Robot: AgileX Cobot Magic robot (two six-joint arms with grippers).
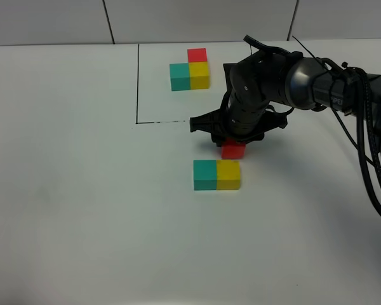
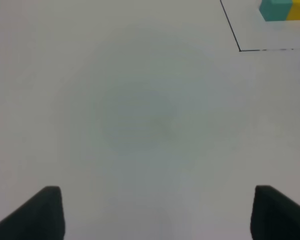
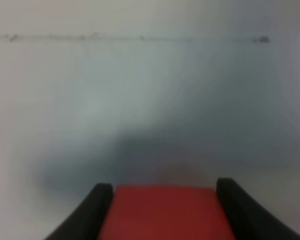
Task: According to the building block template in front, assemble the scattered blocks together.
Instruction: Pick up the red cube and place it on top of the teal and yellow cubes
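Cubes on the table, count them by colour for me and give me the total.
Teal: 2, framed teal cube, loose teal cube.
Yellow: 2, framed yellow cube, loose yellow cube.
Red: 2, framed red cube, red cube held by the right fingers.
Total: 6

White table (image 1: 76, 216), pale wall (image 1: 44, 19)
Soft even light lay on the tabletop; dark upright seams (image 1: 109, 22) split the wall along its far edge.
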